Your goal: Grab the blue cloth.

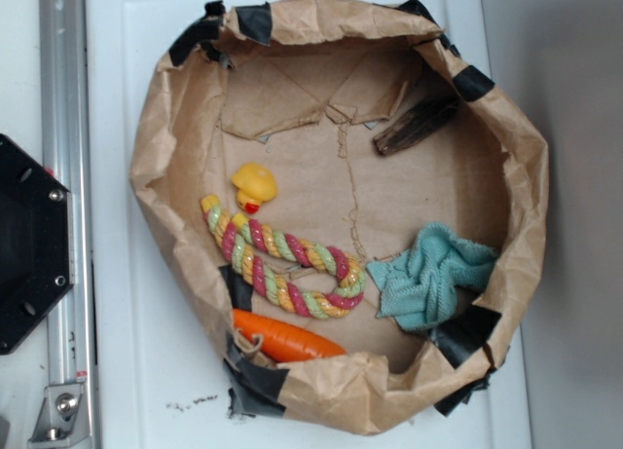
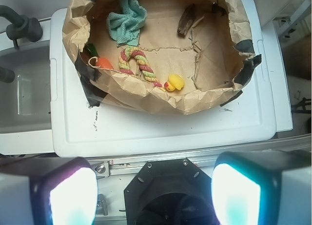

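Observation:
The blue cloth (image 1: pixel 431 276) is a crumpled teal terry towel lying in the lower right of a brown paper-lined basin (image 1: pixel 175 108). In the wrist view the blue cloth (image 2: pixel 127 19) lies at the far upper left of the basin. My gripper (image 2: pixel 154 195) is open, its two glowing pads (image 2: pixel 73 198) wide apart at the bottom of the wrist view, high above the black robot base and far from the cloth. Nothing sits between the fingers. The gripper does not show in the exterior view.
Inside the basin lie a pink-yellow-green braided rope (image 1: pixel 287 259), a yellow rubber duck (image 1: pixel 254 187), an orange carrot toy (image 1: pixel 287 340) and a dark wood piece (image 1: pixel 417 125). The basin sits on a white lid (image 2: pixel 161 130). The black robot base (image 1: pixel 29 244) and a metal rail (image 1: pixel 63 176) stand to the left.

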Controlling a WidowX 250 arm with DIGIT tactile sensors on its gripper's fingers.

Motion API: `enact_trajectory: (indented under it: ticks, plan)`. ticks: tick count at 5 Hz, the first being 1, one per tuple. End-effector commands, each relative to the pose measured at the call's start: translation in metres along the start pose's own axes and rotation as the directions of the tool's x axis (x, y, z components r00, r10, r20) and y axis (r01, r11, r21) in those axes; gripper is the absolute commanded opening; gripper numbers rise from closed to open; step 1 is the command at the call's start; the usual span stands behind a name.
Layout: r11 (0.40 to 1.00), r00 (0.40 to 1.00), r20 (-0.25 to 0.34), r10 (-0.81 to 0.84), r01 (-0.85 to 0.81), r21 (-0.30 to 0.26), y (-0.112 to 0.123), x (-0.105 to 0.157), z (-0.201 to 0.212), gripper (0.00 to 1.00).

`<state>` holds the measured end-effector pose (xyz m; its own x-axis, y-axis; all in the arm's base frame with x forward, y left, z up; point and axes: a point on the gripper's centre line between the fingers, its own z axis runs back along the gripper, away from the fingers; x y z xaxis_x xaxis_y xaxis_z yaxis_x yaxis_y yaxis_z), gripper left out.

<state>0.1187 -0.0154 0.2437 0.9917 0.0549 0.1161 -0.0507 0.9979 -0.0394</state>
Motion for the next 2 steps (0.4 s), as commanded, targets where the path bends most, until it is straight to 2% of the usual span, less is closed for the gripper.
enact_trajectory:
  ticks: [1,2]
  plan:
    - [1.000,1.000,0.000,0.000,0.000,0.000,0.000,0.000,0.000,1.00]
    - [0.993,0.992,0.083,0.099,-0.104,0.060,0.018,0.045,-0.054,1.00]
